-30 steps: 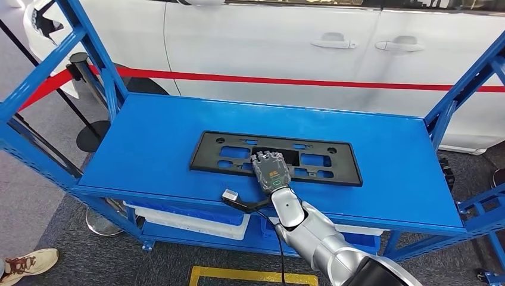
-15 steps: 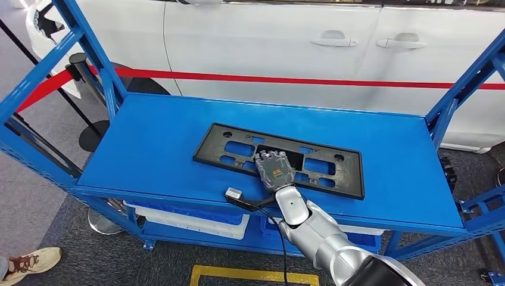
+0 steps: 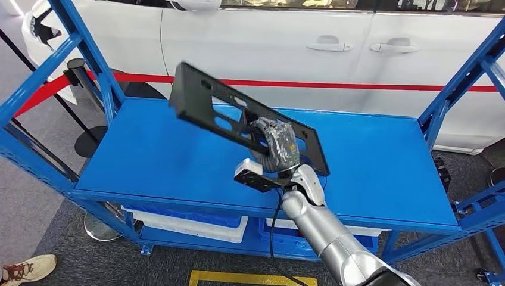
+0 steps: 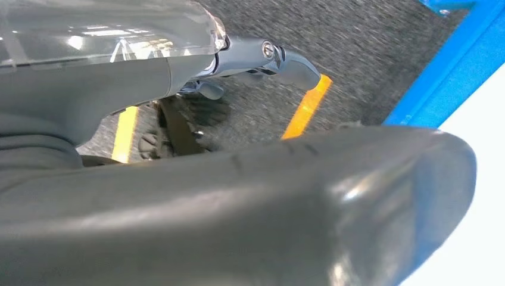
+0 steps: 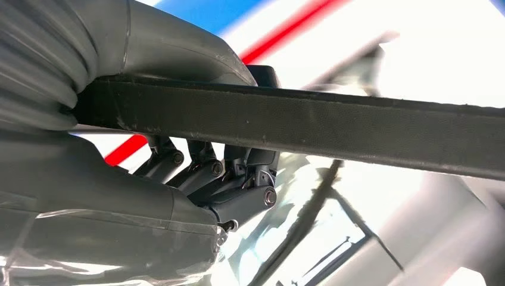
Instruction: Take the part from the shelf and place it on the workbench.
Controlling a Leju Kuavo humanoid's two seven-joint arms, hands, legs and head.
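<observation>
The right hand (image 3: 277,146) holds the part (image 3: 238,116), a long flat black frame with holes cut in it. The part is up in the air above the blue shelf (image 3: 149,155), tilted, with its far end high on the left and its near end low by the hand. Up close in the right wrist view, the thumb lies on one side of the part's dark edge (image 5: 309,125) and the fingers (image 5: 208,170) curl on the other side. The left hand (image 4: 262,56) hangs down over the grey floor, and I cannot tell how far open it is. A white car (image 3: 286,47) with a red barrier belt in front of it stands behind the shelf.
</observation>
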